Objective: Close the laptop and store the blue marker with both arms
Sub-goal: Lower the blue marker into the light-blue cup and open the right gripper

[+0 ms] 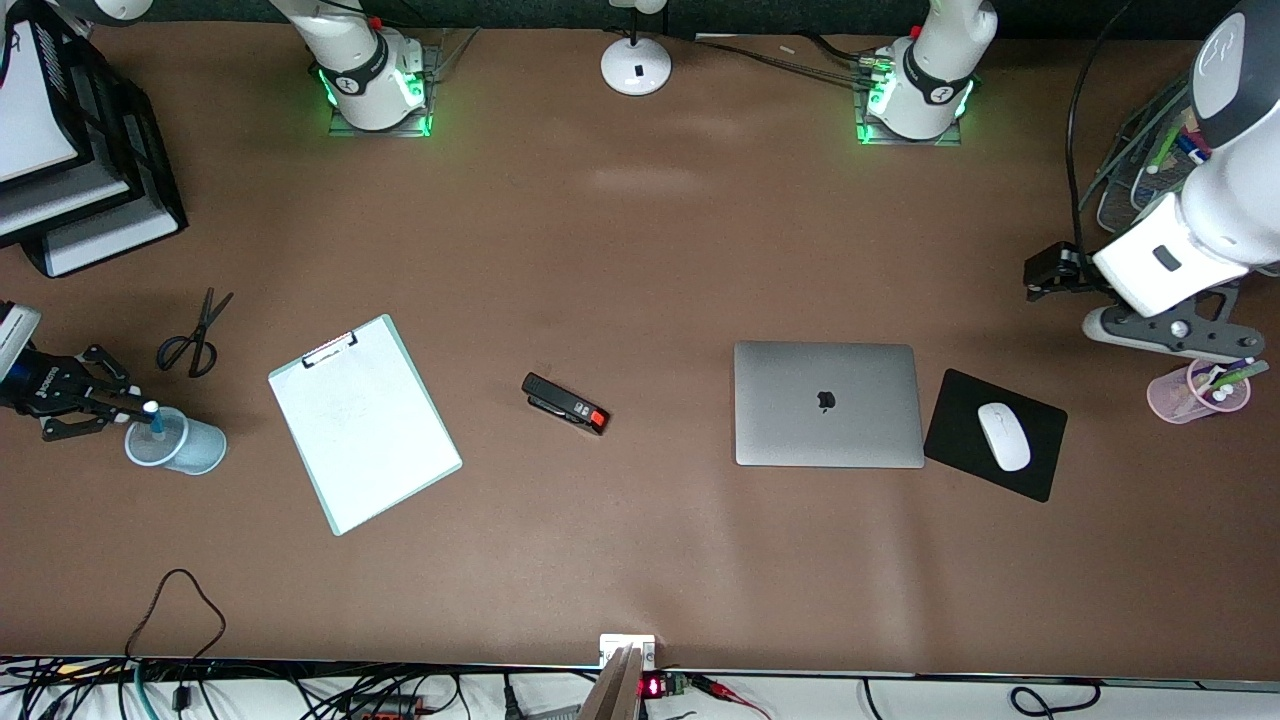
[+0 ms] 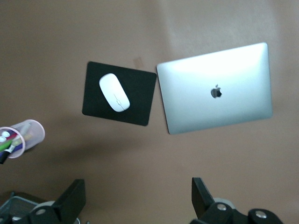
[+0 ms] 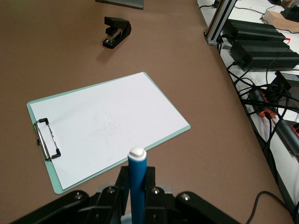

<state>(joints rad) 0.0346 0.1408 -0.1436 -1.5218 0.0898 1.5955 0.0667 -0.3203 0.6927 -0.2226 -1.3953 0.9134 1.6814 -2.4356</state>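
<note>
The right arm's black two-finger gripper [image 1: 140, 408] is clamped on the slim bright-blue marker with a white end [image 3: 137, 184], upright over a pale blue cup [image 1: 180, 446] at the right arm's end of the table. The left arm's black gripper [image 2: 138, 198] hangs spread wide, holding nothing, above bare brown table [image 1: 640, 250] near a pink pen cup [image 1: 1195, 392]. The slim silver-grey laptop [image 1: 828, 404] lies shut beside a black mouse pad [image 1: 960, 425].

Brown table [image 1: 640, 250] bearing: scissors [image 1: 195, 335], clipboard [image 1: 365, 423], pale-blue cup [image 1: 178, 443], stapler [image 1: 565, 403], closed laptop [image 1: 828, 404], mouse pad [image 1: 995, 433], pink cup [image 1: 1210, 392] at frame's right edge.
</note>
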